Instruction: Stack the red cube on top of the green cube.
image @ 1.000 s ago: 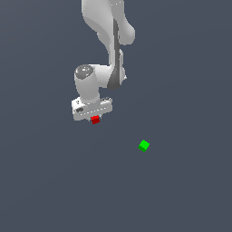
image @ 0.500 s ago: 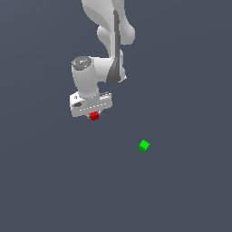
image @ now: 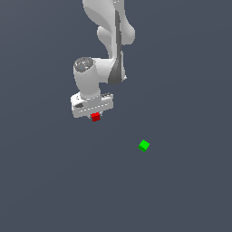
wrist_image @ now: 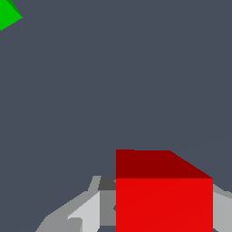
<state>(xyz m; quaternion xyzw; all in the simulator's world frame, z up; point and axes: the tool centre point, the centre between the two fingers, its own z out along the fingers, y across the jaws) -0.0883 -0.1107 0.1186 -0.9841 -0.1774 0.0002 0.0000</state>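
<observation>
The pincer (image: 94,113) grips the red cube (image: 95,117) by opposite flat faces above the tabletop (image: 181,190). It seems light, rigid, slightly slippery. The green cube (image: 143,145) lies well apart, toward the exterior view's right.

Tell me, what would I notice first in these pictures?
Probably the big white robot arm reaching down from the top of the exterior view, with its claw shut on a tiny red cube. Next, the bright green cube sitting alone on the dark grey floor, lower and toward the exterior view's right.
</observation>
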